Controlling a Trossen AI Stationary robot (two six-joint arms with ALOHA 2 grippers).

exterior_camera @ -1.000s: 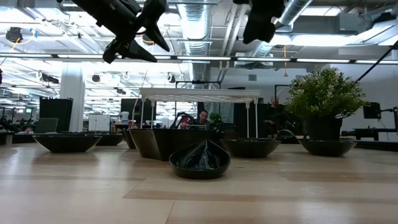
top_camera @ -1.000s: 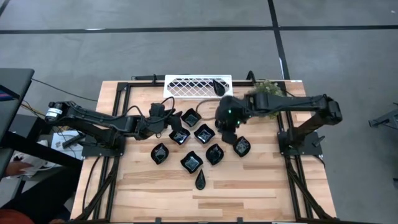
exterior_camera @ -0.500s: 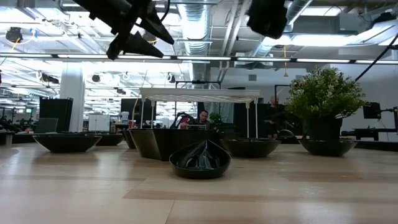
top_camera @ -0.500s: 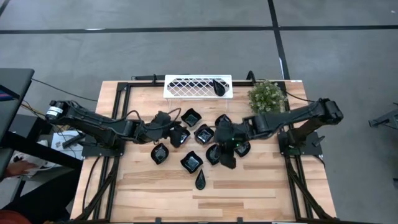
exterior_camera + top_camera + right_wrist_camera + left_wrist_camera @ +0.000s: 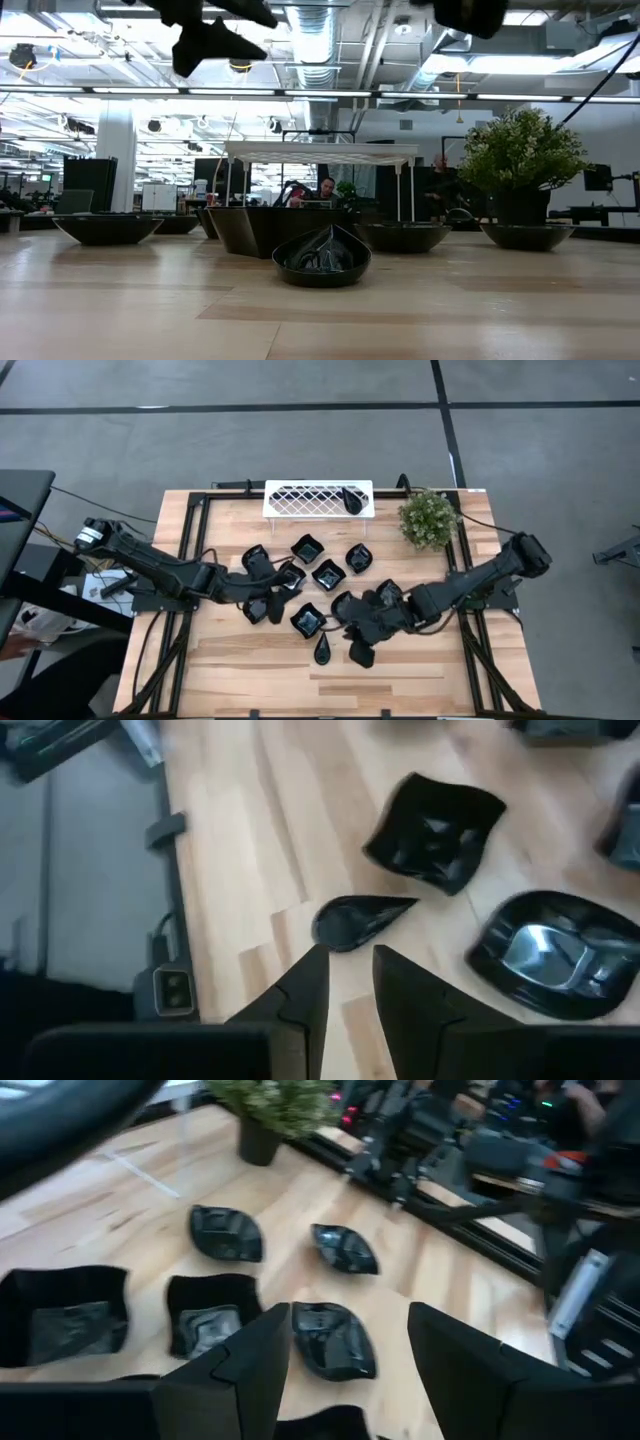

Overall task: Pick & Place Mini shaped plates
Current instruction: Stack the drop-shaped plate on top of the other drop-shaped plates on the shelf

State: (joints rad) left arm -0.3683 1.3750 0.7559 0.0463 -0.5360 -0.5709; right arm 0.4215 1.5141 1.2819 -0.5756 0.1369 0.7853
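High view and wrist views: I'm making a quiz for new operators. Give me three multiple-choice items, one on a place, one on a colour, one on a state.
1. Where does the potted plant stand?
A. inside the tray
B. on the table, beside the tray's right end
C. on the floor

2. What colour are the small dishes?
A. white
B. green
C. black

3. How is the left gripper?
A. open, holding nothing
B. shut on a dish
C. out of sight

Answers:
1 B: the potted plant stands on the table next to the tray.
2 C: the small dishes are glossy black.
3 A: the left gripper shows its fingers wide apart, with dishes lying on the table below.
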